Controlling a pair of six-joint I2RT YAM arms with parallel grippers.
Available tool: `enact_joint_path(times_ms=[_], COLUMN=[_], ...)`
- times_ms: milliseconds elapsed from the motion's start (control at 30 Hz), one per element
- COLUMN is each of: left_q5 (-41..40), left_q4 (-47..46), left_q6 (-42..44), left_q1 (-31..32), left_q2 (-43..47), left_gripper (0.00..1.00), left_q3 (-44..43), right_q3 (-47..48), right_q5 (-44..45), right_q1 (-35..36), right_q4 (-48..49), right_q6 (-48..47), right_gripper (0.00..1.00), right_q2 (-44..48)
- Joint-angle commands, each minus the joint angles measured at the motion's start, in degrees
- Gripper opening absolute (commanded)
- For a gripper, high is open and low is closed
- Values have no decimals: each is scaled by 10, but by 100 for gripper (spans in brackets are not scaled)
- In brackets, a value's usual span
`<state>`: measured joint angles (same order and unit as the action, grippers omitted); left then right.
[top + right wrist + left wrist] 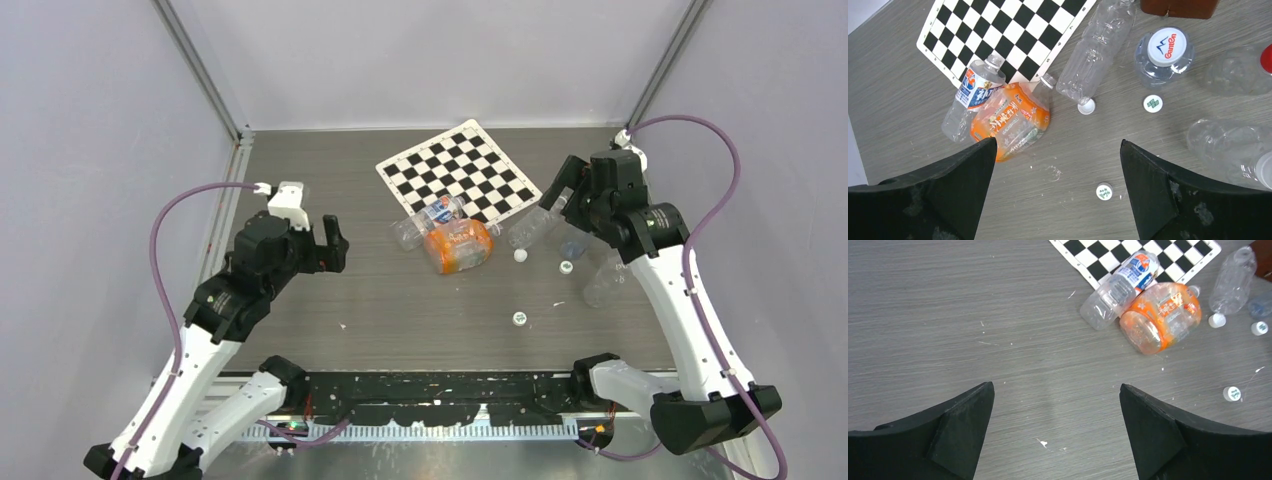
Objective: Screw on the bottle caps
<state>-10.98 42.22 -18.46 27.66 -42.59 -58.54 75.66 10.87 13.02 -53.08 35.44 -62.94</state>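
Hovering above the counter (400,330), both arms hold nothing. The left fingers (960,427) stand wide apart over bare wood grain, well to the left of the clutter. The right fingers (950,192) are spread just as wide, looking down at a slant on the bottles.

The bottle caps (1152,103) lie loose on the counter, with three in plain view. One sits upside down just beside the end of a clear bottle (1098,47), one with a green mark lies near it, and one lies alone, nearer the arms.

A blue-label bottle (973,97) and an orange bottle (1010,120) lie on their sides against each other at the edge of a checkerboard mat (998,30), both necks open. Further right, a small bottle (1164,52) stands upright with its white cap on.

Lying flat, the open bottles would likely roll, so one arm probably has to steady a bottle while the other brings a cap and turns it. The wide, empty stance suits that first pick. The right arm is the closer one to both caps and bottles.
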Motion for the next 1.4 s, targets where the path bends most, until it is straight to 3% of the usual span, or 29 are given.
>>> enact_joint_path(times_ms=[0, 133, 433, 700, 967, 1133, 1300, 1367], left_q5=[10, 20, 32, 32, 19, 23, 39, 43], left_q4=[-8, -18, -5, 32, 68, 78, 55, 41], left_q6=[18, 12, 7, 6, 5, 1, 4, 3], left_q1=[-3, -2, -2, -3, -2, -2, -2, -2], left_q2=[-2, 16, 33, 62, 87, 97, 105, 103], left_gripper=[100, 100, 100, 100, 100, 100, 100, 100], left_q3=[7, 21, 27, 27, 26, 20, 26, 23], right_q3=[-4, -17, -33, -27, -11, -11, 9, 17], right_q5=[11, 18, 236, 290, 277, 280, 309, 315], right_q1=[1, 3, 73, 77, 77, 79, 112, 132], right_q4=[51, 58, 104, 127, 153, 163, 147, 142], right_q6=[14, 46, 193, 289, 326, 339, 312, 290], right_gripper=[100, 100, 100, 100, 94, 75, 51, 45], right_q2=[1, -36, -170, -304, -405, -431, -390, -362])
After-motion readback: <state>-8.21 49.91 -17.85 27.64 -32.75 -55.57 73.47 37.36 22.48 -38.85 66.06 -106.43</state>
